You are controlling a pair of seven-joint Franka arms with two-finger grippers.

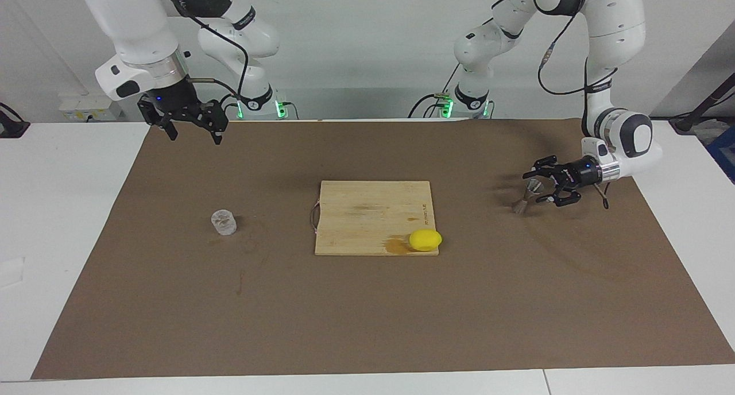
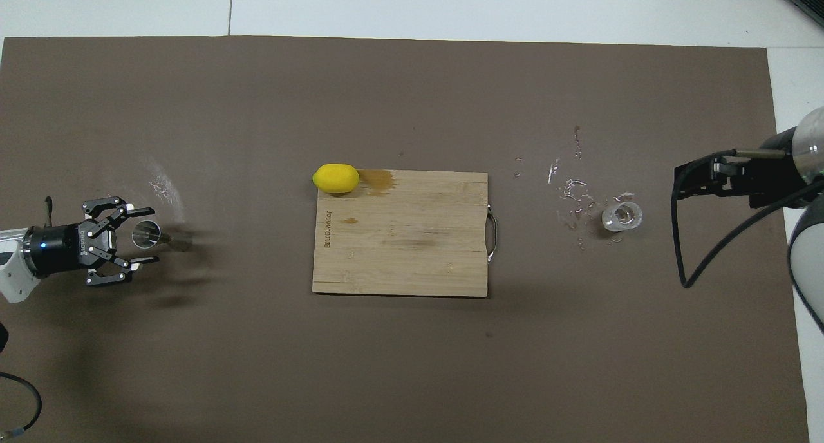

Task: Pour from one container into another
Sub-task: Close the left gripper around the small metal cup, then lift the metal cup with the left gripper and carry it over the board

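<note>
The small clear ribbed glass cup (image 1: 224, 222) stands on the brown mat toward the right arm's end of the table; it also shows in the overhead view (image 2: 622, 216). The silver hourglass jigger (image 1: 524, 197) stands on the mat toward the left arm's end, also seen from overhead (image 2: 149, 232). My left gripper (image 1: 534, 186) is low and level with the jigger, fingers open on either side of its upper cone (image 2: 143, 235). My right gripper (image 1: 194, 132) hangs open and empty, high over the mat toward the right arm's end, well apart from the glass cup.
A wooden cutting board (image 1: 367, 211) lies mid-table with a yellow lemon (image 1: 425, 240) on its corner away from the robots, beside a wet stain. Spilled droplets (image 2: 573, 195) lie on the mat beside the glass cup.
</note>
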